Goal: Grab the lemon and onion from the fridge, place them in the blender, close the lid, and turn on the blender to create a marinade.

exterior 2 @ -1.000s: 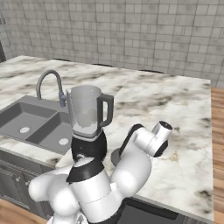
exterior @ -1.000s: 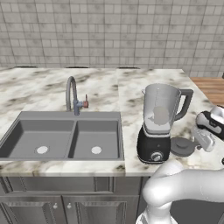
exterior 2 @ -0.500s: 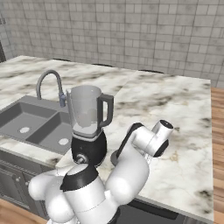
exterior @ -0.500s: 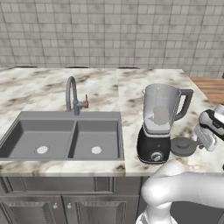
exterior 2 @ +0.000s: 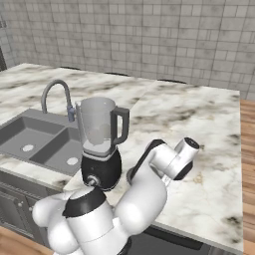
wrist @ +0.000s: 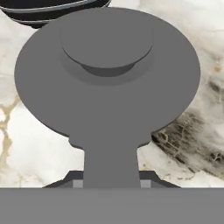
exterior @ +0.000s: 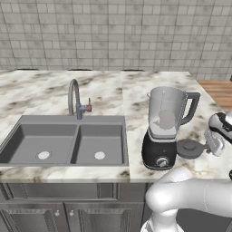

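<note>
The blender [exterior: 165, 122] stands on the marble counter right of the sink, its clear jar open at the top; it also shows as the blender [exterior 2: 102, 134] in the right base view. A pale round shape shows through the jar wall; I cannot tell what it is. The lid [exterior: 190, 148], a dark grey disc with a raised centre knob, sits level just right of the blender's black base. My gripper [exterior: 208, 146] is shut on the lid's edge tab. In the hand view the lid [wrist: 109, 83] spreads ahead of my gripper [wrist: 111, 181]. Lemon, onion and fridge are out of view.
A grey double sink [exterior: 63, 145] with a curved faucet [exterior: 74, 97] lies left of the blender. The counter [exterior: 136, 86] runs back to a tiled wall. Its right edge drops to a wooden floor [exterior: 222, 90]. My own white arm crosses the foreground.
The gripper stays shut on the lid's tab. The lid looks marginally higher than a second ago, and the arm's elbow has shifted slightly.
</note>
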Controlling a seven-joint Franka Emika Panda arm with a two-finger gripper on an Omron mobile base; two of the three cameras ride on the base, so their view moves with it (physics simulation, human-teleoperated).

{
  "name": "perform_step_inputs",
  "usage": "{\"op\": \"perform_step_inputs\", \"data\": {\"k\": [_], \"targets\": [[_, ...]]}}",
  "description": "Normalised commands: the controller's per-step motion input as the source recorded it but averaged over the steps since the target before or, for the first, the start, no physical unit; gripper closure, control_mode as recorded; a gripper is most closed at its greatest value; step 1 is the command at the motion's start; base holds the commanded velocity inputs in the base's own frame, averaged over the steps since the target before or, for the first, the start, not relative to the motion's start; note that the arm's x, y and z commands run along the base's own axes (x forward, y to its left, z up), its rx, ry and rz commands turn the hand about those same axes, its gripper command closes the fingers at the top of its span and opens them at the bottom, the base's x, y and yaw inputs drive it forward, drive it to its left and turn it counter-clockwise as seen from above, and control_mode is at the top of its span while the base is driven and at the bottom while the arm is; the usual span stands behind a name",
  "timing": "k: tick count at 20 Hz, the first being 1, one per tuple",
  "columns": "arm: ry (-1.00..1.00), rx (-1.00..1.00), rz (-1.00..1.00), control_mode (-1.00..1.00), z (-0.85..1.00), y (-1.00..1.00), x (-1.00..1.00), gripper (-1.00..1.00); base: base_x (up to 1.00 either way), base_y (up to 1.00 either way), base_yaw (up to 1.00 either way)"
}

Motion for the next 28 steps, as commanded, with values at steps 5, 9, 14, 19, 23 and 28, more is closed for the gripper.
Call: {"op": "perform_step_inputs", "data": {"k": [5,9,14,19,23,28], "targets": [[0.00,0.13,-0.06,-1.00,0.38,-0.17,0.00,1.00,0.00,0.00,0.00],[0.00,0.11,-0.01,-1.00,0.61,-0.12,-0.05,1.00,0.00,0.00,0.00],[0.00,0.05,0.00,-1.00,0.60,-0.01,-0.16,1.00,0.00,0.00,0.00],[0.00,0.01,0.00,-1.00,0.58,0.00,-0.24,1.00,0.00,0.00,0.00],[0.00,0.01,0.00,-1.00,0.52,0.00,-0.34,1.00,0.00,0.00,0.00],[-0.02,0.01,0.00,-1.00,0.52,0.00,-0.29,1.00,0.00,0.00,0.00]]}}
